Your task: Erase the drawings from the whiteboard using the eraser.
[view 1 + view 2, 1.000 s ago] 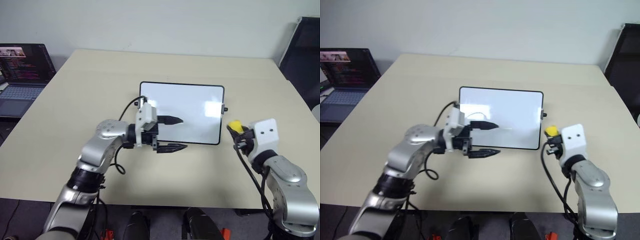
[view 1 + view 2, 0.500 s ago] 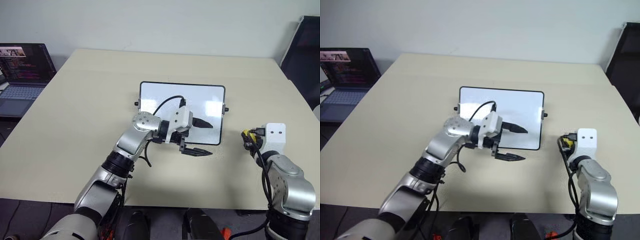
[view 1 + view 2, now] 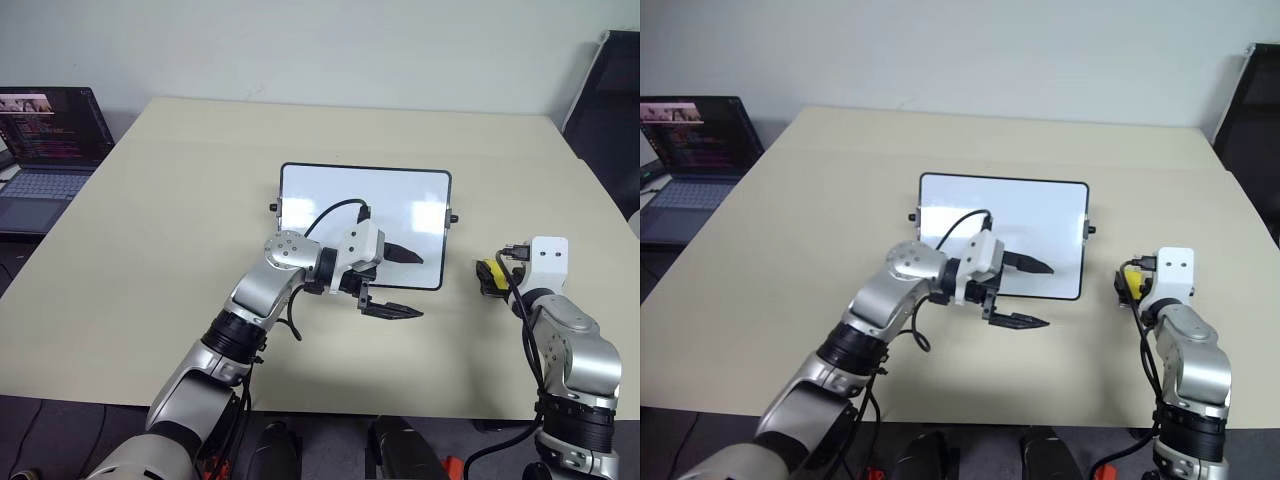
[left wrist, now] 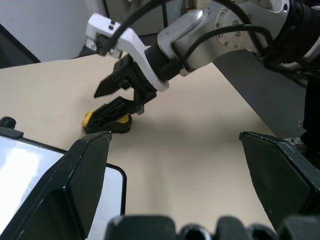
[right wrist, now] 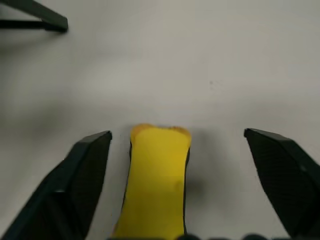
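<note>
The whiteboard point(image 3: 340, 205) lies flat in the middle of the table, and its visible face is plain white. The drawings are out of view. My left gripper point(image 3: 408, 284) is open and hovers over the board's near right corner, pointing right. The yellow eraser point(image 3: 489, 273) lies on the table just right of the board. My right gripper point(image 4: 95, 107) is open there, with one finger on each side of the eraser point(image 5: 156, 180), which rests on the tabletop.
An open laptop point(image 3: 45, 150) stands on a lower desk at the far left. A black chair point(image 3: 610, 90) is at the back right. The table's near edge point(image 3: 330, 408) runs below both arms.
The right gripper came down to the table right of the board and opened, letting go of the eraser it held. The left gripper moved right along the board's near edge.
</note>
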Controlling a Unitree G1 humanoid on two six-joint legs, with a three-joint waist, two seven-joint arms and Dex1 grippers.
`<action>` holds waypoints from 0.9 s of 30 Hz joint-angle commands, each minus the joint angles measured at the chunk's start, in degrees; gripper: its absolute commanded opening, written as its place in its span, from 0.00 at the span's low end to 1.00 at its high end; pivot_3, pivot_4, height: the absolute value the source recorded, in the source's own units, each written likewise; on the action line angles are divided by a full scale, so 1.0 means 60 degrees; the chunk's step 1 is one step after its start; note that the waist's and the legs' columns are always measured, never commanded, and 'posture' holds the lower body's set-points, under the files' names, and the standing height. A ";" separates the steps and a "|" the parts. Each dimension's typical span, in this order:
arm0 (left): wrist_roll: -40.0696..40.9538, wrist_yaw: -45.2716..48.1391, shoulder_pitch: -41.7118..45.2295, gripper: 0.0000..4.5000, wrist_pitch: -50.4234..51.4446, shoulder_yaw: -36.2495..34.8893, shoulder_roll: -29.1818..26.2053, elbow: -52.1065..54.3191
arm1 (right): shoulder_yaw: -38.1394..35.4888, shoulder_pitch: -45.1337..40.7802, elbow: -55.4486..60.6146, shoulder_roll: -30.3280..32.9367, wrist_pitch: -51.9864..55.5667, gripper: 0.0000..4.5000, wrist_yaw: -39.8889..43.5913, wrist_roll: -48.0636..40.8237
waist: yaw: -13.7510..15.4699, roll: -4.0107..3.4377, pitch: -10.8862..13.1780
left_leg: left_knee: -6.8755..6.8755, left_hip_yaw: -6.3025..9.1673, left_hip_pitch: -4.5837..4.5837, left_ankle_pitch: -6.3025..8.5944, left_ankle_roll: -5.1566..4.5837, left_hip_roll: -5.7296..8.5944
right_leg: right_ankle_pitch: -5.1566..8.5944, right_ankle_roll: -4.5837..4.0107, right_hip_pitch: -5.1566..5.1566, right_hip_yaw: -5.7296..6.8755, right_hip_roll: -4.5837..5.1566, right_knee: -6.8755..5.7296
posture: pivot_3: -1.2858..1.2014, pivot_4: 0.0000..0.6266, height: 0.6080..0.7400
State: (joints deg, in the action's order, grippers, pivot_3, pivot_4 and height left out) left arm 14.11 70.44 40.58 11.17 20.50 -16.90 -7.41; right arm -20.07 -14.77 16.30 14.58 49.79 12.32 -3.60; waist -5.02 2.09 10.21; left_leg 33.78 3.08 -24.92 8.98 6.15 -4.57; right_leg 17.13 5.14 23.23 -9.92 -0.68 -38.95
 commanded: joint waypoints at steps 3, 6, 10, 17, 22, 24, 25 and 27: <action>0.0309 -0.1334 -0.0720 1.00 0.0797 -0.1339 -0.0532 0.1027 | 0.0235 0.0422 0.2253 0.0337 0.0049 1.00 0.0210 -0.0453 | -0.0027 -0.0025 0.0009 | 0.0000 0.0000 0.0002 0.0000 0.0000 -0.0002 | 0.0000 0.0000 0.0002 -0.0001 -0.0001 -0.0004 | 0.52 0.24 1.00; 0.0505 -0.2521 -0.1799 1.00 0.1560 -0.2449 -0.1025 0.2110 | 0.0473 0.1500 0.3828 -0.0060 0.0131 1.00 0.0218 -0.0836 | -0.0020 -0.0030 0.0005 | -0.0005 0.0012 0.0002 0.0000 0.0000 -0.0009 | 0.0002 -0.0002 0.0003 0.0005 -0.0009 -0.0007 | 0.52 0.24 1.00; 0.1360 -0.4071 -0.3429 1.00 0.3216 -0.3798 -0.1122 0.4203 | 0.0789 0.3004 0.4659 -0.0748 -0.1367 1.00 -0.0525 -0.0281 | 0.0017 -0.0030 0.0005 | -0.0013 0.0013 -0.0002 0.0004 0.0005 -0.0012 | 0.0030 -0.0004 0.0002 0.0012 -0.0002 -0.0004 | 0.52 0.24 1.00; 0.0764 -0.7907 -0.5576 1.00 0.3234 -0.5651 0.0254 0.5970 | 0.1332 0.5108 0.3772 -0.2012 -0.5159 1.00 -0.1339 0.0266 | 0.0049 -0.0011 -0.0006 | 0.0023 0.0004 0.0010 0.0004 0.0010 0.0001 | 0.0046 -0.0065 -0.0013 0.0009 0.0018 -0.0002 | 0.52 0.24 1.00; 0.0008 -0.9099 -0.6246 1.00 0.2905 -0.5845 0.0389 0.5675 | 0.0983 0.5374 0.2611 -0.2090 -0.6523 1.00 -0.1065 -0.0308 | 0.0037 0.0007 -0.0016 | 0.0034 0.0003 0.0028 0.0002 0.0010 0.0001 | 0.0035 -0.0077 -0.0007 0.0006 0.0018 0.0000 | 0.52 0.24 1.00; -0.0088 -0.9384 -0.6260 1.00 0.3076 -0.5646 0.0498 0.5656 | 0.0489 0.5073 0.2190 -0.1806 -0.6623 1.00 -0.0885 -0.0790 | 0.0036 0.0009 -0.0016 | 0.0041 0.0001 0.0031 0.0002 0.0010 0.0002 | 0.0035 -0.0077 -0.0003 0.0001 0.0018 0.0005 | 0.52 0.24 1.00; -0.0087 -0.9469 -0.6322 1.00 0.3139 -0.5663 0.0504 0.5646 | 0.0416 0.5003 0.2193 -0.1692 -0.6568 1.00 -0.0884 -0.0853 | 0.0039 0.0011 -0.0017 | 0.0043 0.0001 0.0031 0.0002 0.0010 0.0004 | 0.0035 -0.0077 -0.0003 -0.0001 0.0018 0.0012 | 0.52 0.24 1.00; 0.0006 -0.9503 -0.6648 1.00 0.3236 -0.5846 0.0455 0.5639 | 0.0471 0.4953 0.2480 -0.1723 -0.6278 1.00 -0.1050 -0.0937 | 0.0035 0.0012 -0.0025 | 0.0043 0.0001 0.0031 0.0002 0.0010 0.0009 | 0.0035 -0.0077 -0.0003 -0.0005 0.0018 0.0014 | 0.52 0.24 1.00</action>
State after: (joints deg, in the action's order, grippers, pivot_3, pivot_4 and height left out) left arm 13.98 14.08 1.52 30.62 -13.95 -14.04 25.19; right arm -16.77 15.01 28.59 4.06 12.08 6.37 -8.05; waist -4.81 2.16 10.06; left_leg 34.00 3.09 -24.74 9.00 6.21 -4.52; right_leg 17.34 4.68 23.18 -9.94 -0.58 -38.88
